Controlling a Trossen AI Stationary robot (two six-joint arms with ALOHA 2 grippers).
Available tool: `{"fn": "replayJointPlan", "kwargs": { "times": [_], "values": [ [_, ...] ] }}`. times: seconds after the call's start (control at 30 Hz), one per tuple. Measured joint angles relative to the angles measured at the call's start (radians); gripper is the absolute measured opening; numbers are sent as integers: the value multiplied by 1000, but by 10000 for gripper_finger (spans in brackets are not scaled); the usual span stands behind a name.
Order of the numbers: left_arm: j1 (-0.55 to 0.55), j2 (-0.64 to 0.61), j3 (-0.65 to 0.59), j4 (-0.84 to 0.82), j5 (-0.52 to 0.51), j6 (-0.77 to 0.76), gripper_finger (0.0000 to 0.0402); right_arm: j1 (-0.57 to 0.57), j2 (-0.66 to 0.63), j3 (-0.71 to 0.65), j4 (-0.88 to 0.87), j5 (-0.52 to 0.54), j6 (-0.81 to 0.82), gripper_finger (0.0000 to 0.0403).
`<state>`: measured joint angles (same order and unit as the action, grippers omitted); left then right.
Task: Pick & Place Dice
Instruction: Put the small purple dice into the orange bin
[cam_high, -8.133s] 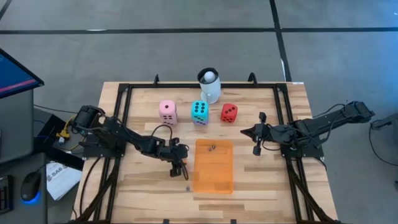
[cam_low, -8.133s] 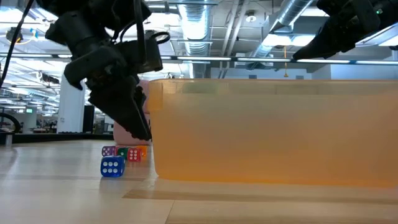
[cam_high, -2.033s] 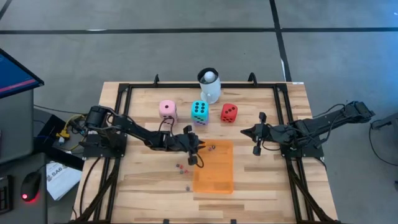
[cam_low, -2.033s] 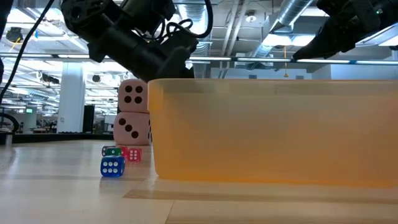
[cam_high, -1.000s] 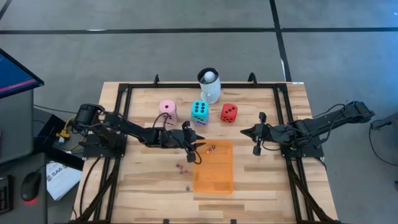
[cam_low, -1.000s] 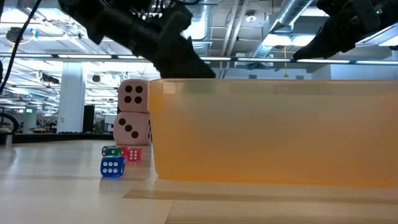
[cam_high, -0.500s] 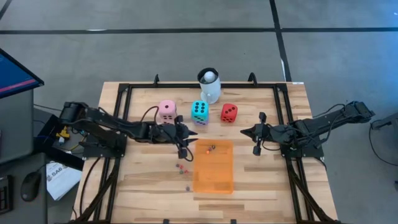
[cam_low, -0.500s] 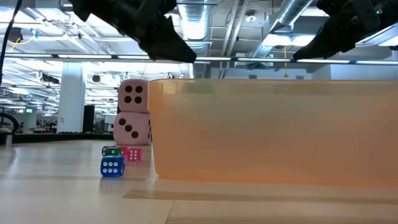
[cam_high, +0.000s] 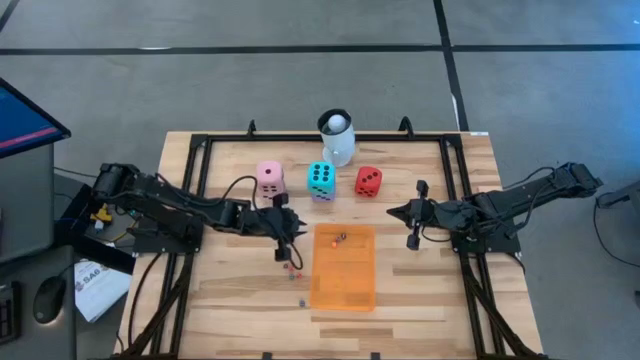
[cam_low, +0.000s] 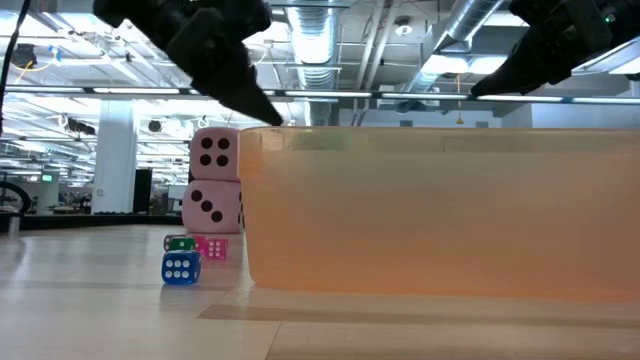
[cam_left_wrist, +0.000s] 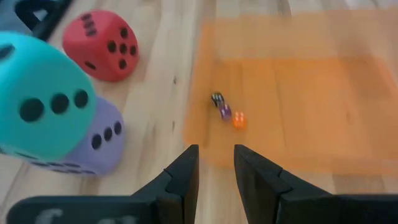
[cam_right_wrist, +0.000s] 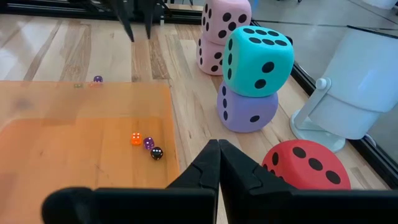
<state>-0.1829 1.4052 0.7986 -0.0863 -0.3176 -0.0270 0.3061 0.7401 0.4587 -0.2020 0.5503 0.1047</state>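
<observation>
Left end effector (cam_high: 283, 243) hangs just off the orange mat (cam_high: 343, 285), fingers a narrow gap apart with nothing between them. Three tiny dice (cam_high: 339, 238) sit on that mat, more small ones (cam_high: 291, 268) beside it. Right end effector (cam_high: 412, 237) waits on the mat's other side, pinched closed, empty.

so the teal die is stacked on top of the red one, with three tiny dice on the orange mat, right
Not quite: the teal die sits on the purple die, as the right wrist view shows. The red die stands alone beside them. Three tiny dice do lie on the orange mat.
</observation>
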Motion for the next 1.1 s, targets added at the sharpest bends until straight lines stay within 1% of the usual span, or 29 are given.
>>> {"fn": "replayJointPlan", "kwargs": {
  "times": [0.3, 0.4, 0.6, 0.7, 0.97, 1.1],
  "values": [
    [-62, 0, 0, -119, 1, -15, 90, 0, 0, 0, 0, 0, 0, 0],
    [-81, 1, 0, -150, 7, -61, 90, 0, 0, 0, 0, 0, 0, 0],
    [-95, 1, 0, -224, 178, -202, 90, 0, 0, 0, 0, 0, 0, 0],
    [-95, 2, -6, -239, 220, -258, 90, 0, 0, 0, 0, 0, 0, 0],
    [-90, 2, -57, -230, 213, -268, 90, 0, 0, 0, 0, 0, 0, 0],
    [-90, 2, -60, -223, 201, -270, 101, 0, 0, 0, 0, 0, 0, 0]
  ]
}}
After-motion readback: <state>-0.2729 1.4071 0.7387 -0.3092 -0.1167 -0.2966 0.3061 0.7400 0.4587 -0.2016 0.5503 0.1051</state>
